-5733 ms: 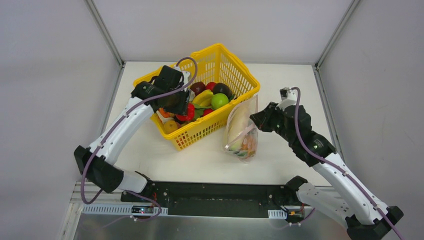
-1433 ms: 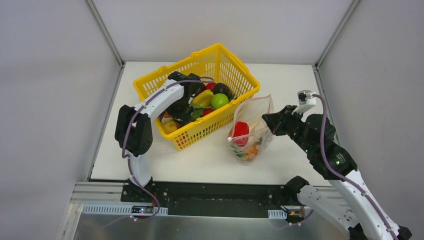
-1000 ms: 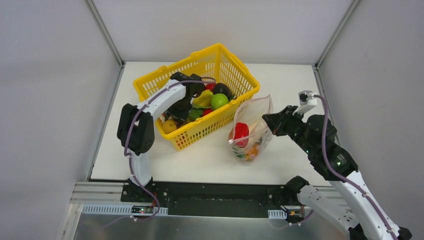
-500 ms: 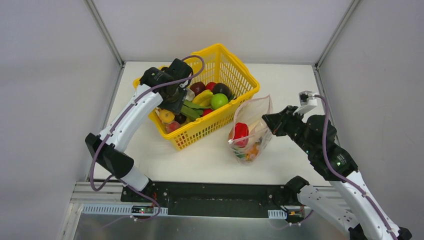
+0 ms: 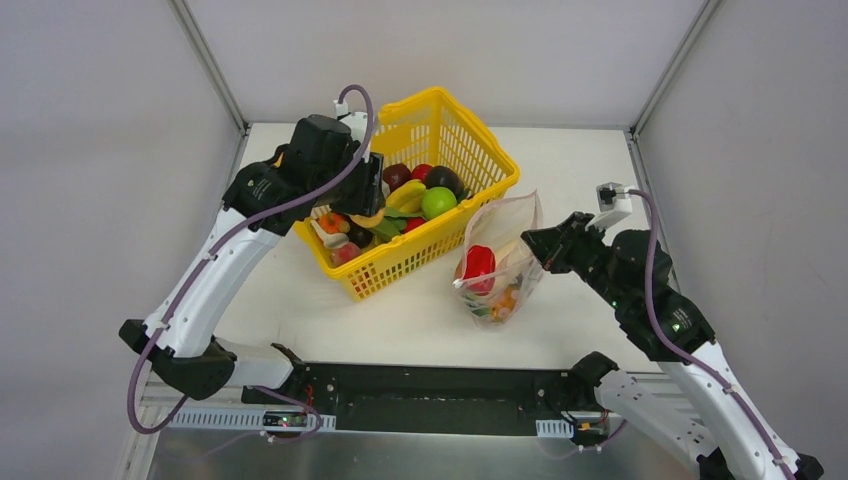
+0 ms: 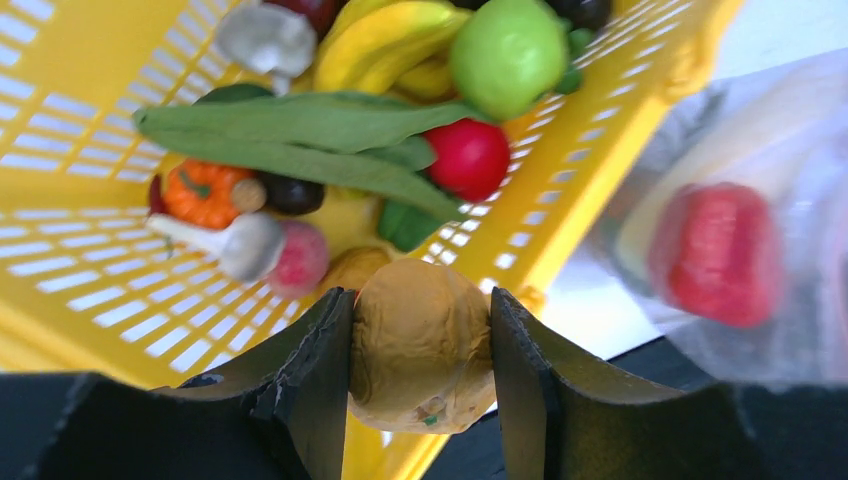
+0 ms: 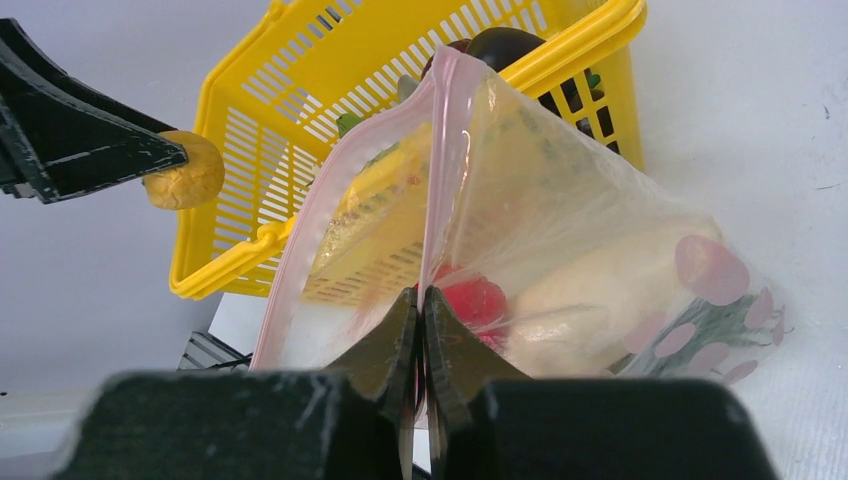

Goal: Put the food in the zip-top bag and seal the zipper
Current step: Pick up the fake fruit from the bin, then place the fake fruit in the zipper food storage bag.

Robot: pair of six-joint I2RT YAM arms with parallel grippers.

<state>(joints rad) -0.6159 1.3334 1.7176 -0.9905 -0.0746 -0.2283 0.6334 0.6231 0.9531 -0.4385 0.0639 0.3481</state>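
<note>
Food piece (image 6: 420, 350), tan, sits pinched in left hand (image 6: 422, 298).

Left wrist view: zip-top bag (image 6: 760, 150) blurring, running off the right edge, red food (image 6: 715, 255) inside smearing. Sides of tan food piece (image 6: 420, 345) hiding behind left pincer (image 6: 420, 370), fingers running off the bottom. Overhead, small food bits (image 5: 497, 300) low in the bag reading too tiny to name.

Left, basket (image 5: 400, 262) — just right, bag (image 5: 512, 232)
</note>
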